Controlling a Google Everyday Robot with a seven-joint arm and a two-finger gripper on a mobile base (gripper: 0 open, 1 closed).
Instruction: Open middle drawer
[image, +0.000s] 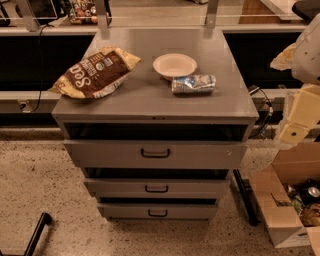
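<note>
REMOTE STATION: My gripper (295, 127) hangs at the right edge of the view, beside the front right corner of the desk (150, 100) and well apart from every handle. I cannot tell from here whether it is open or closed. I judge that it waits off to the side so the drawer fronts stay in plain sight before the reach begins. The pull has not started.

The middle drawer (200, 189) is the second of three under the desk, below the taller top drawer (100, 154) and above the lowest drawer (125, 212). Its front is low, grey metal, with a small dark bar handle (156, 188) lying level at its centre. A band of shadow runs along its upper edge. I read it as shut or nearly so, though the angle does not settle that.

I judge that the bar calls for a hold from straight in front, so the gripper must come down and across to the left. The larger handle (155, 153) just above is the easy one to take by mistake.

A snack bag (95, 72), a white bowl (174, 65) and a crushed can (193, 84) lie on the desk, back from its front edge and out of the pull's way. An open cardboard box (280, 215) stands on the floor to the right, near the cabinet's foot.
</note>
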